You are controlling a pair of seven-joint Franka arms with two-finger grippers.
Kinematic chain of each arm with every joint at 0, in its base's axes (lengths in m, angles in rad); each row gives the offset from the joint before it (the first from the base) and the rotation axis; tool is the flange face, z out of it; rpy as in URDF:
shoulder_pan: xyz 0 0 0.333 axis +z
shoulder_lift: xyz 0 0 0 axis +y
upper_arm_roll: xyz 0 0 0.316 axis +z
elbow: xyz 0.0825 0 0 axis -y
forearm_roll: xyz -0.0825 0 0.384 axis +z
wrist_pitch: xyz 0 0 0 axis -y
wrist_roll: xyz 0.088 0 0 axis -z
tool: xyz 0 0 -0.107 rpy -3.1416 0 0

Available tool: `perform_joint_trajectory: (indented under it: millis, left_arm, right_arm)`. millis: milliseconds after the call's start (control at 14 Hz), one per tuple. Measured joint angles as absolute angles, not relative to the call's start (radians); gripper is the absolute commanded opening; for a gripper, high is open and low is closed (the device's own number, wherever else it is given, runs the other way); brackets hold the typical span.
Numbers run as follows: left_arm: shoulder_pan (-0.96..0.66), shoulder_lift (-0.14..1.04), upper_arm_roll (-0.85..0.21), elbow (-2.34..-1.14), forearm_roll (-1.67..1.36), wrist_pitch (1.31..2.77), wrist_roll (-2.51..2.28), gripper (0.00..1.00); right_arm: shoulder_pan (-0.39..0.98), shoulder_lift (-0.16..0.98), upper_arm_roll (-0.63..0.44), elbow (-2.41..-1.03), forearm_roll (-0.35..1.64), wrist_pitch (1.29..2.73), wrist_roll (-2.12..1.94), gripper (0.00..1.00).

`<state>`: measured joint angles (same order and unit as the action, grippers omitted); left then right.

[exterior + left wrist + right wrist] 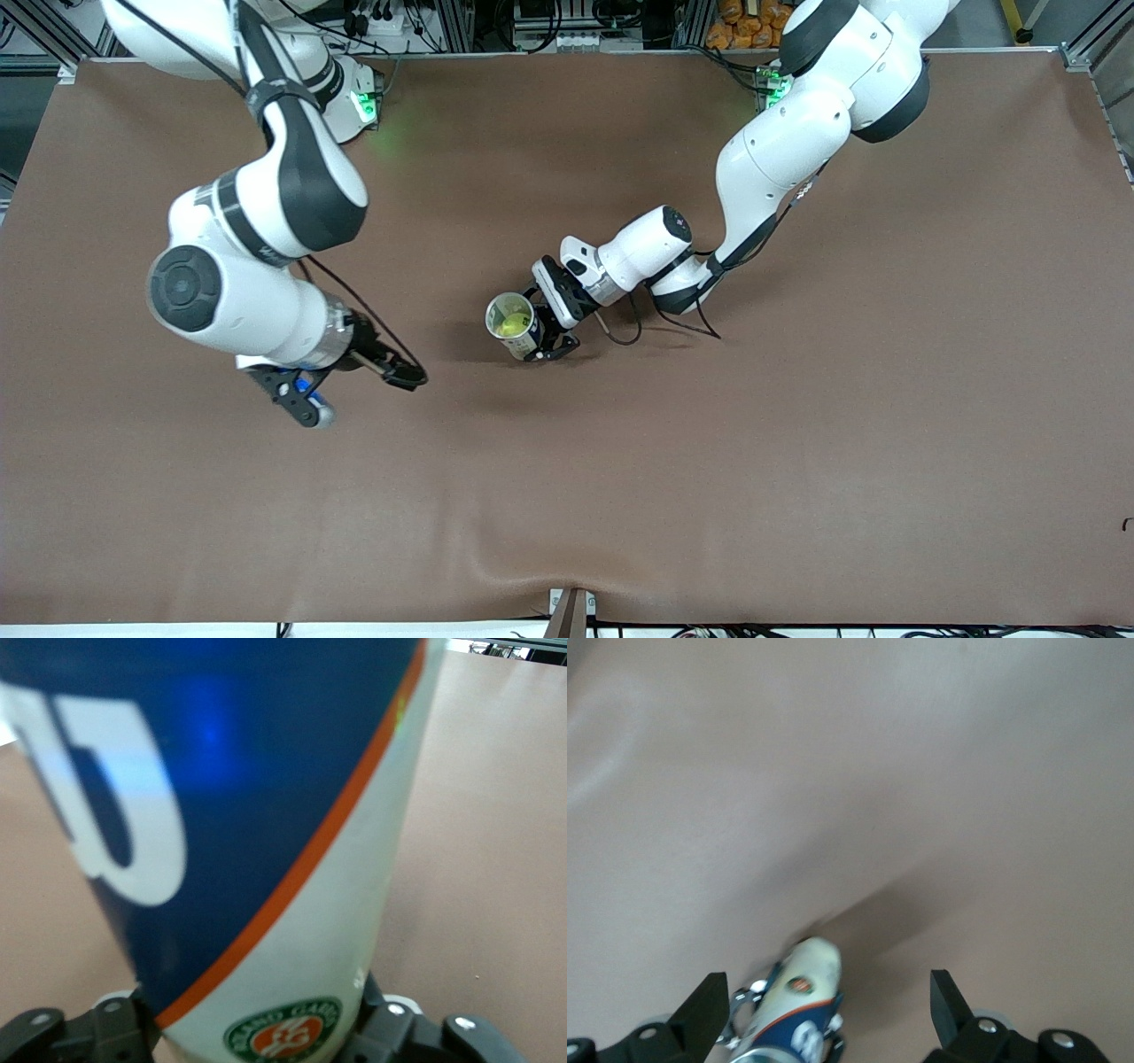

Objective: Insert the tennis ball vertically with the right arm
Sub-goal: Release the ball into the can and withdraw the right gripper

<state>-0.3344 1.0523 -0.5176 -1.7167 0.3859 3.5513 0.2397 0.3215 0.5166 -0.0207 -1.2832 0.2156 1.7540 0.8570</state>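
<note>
Scene: a brown table (797,461) with two Franka arms; an opened tennis-ball can is near its middle.
Tennis-ball can (514,324): tilted between the left gripper's fingers, mouth up and sideways; this posture gives a slanted entry for the ball. The left wrist view shows its blue-and-white wall with an orange stripe and a round emblem.
Tennis ball (508,326): yellow-green, seen inside the can through the open mouth, so the insertion appears done.
Left gripper (551,337): low at the can's base, on the side toward the left arm's end of the table. Its fingers (106,1028) flank the can's wall, apparently to steady it. Whether they press or have slackened cannot be told.
Right gripper (354,394): raised over bare table, well apart from the can, toward the right arm's end. Its fingers (704,1010) are spread wide and carry nothing, consistent with a ball already let go.
Remaining step, as a judgement: the left gripper's release of the can.
</note>
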Motion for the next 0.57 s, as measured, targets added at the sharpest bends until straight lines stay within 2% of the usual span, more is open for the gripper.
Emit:
perform_joint_trajectory:
  millis: [573]
  left_arm:
    - [-0.331,1.064,-0.514,-1.717,0.386,3.551,0.240,1.00]
  right_arm:
    - [0.080,0.404,-0.023,-1.269,0.210,1.518,0.373,1.00]
